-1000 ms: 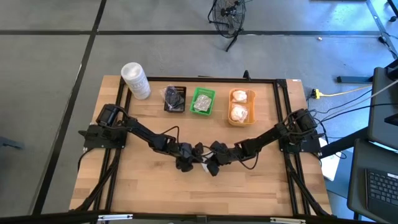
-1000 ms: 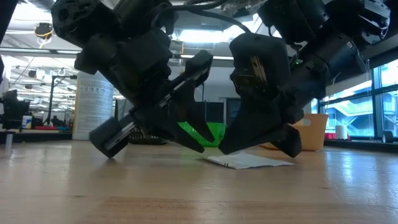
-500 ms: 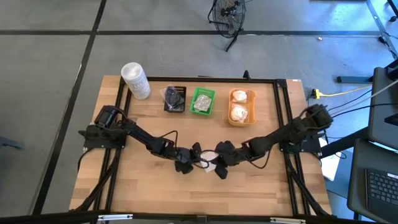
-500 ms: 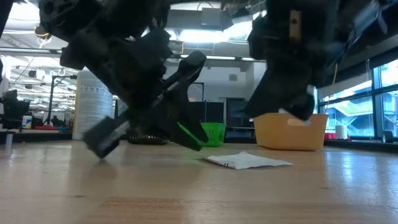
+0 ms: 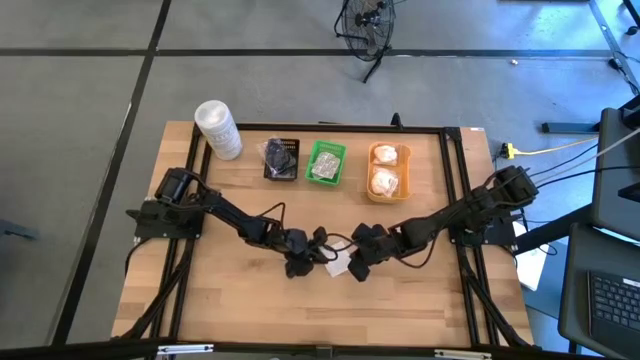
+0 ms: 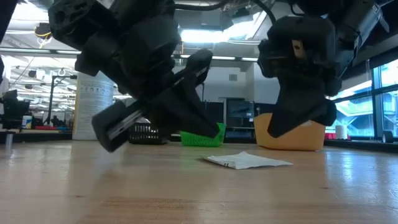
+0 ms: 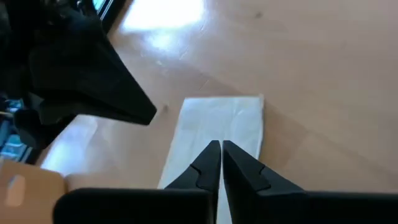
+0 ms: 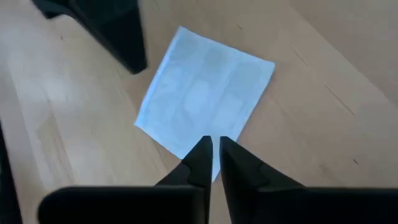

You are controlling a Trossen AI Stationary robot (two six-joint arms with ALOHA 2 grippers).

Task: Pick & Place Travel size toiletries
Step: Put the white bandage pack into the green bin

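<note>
Black fingers pressed together, the left hand [image 5: 312, 252] hangs shut and empty just above the flat white sachet [image 5: 339, 264]. The right hand [image 5: 352, 267] hovers over the same sachet from its 3 o'clock side, fingers parted by a sliver, gripping nothing. The sachet lies flat on the wooden table [image 5: 420, 300], mid-table. Out at 12 o'clock sit the black tray [image 5: 283, 159], green tray [image 5: 326, 163] and orange tray [image 5: 388, 170], each holding toiletries; the white tub [image 5: 217, 128] stands at 11.
</note>
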